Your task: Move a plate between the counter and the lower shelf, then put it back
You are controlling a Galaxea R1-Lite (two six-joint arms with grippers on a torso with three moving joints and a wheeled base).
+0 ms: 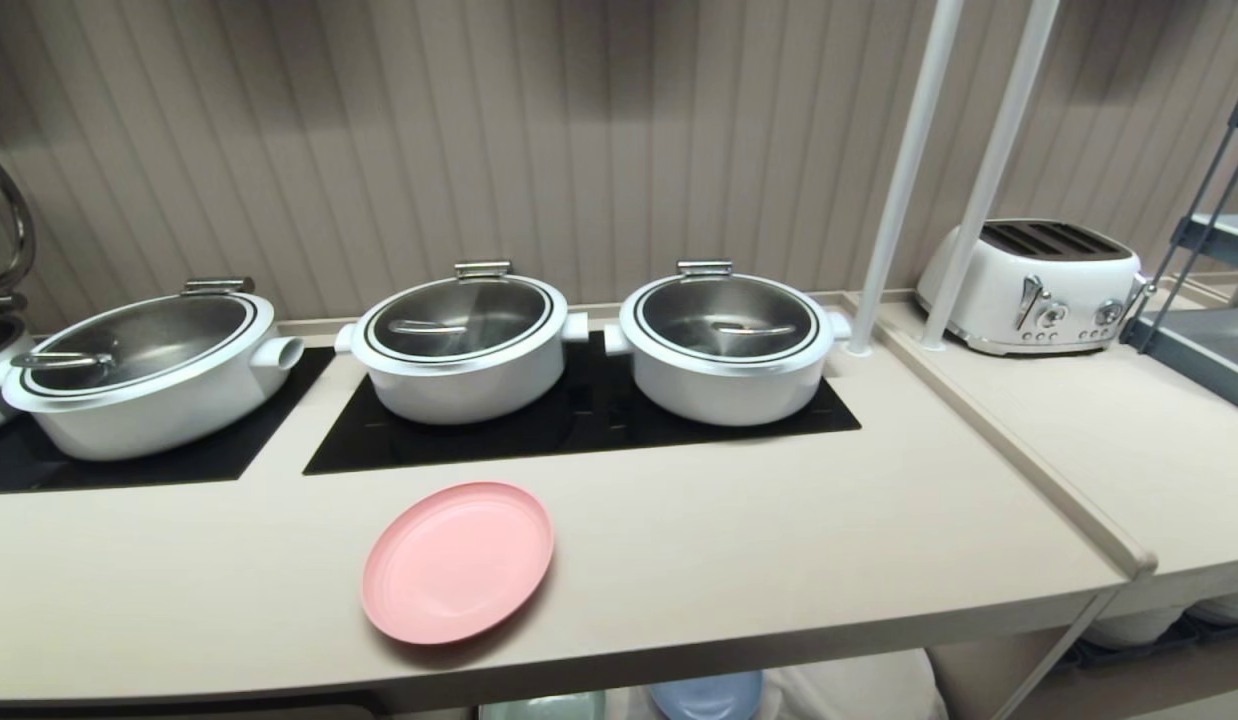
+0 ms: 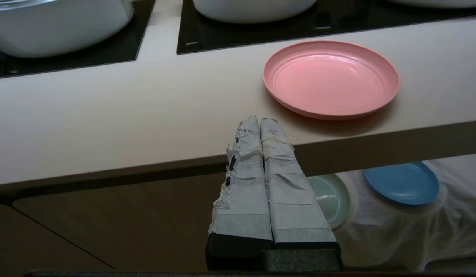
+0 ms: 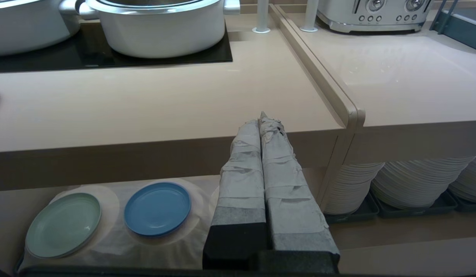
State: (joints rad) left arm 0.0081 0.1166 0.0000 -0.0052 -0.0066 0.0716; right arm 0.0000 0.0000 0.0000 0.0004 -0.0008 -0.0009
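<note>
Two tape-wrapped grippers, left and right, pressed closed, holding nothing, below the long beige counter front edge. Round pink plastic plate flat near that edge. Also in view: mint-green plate and blue plate on cloth-draped lower shelf.

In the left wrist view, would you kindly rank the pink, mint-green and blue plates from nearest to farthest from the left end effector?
1. Pink plate, on the counter.
2. Mint-green plate, shelf below.
3. Blue plate, shelf, farther out.
</note>
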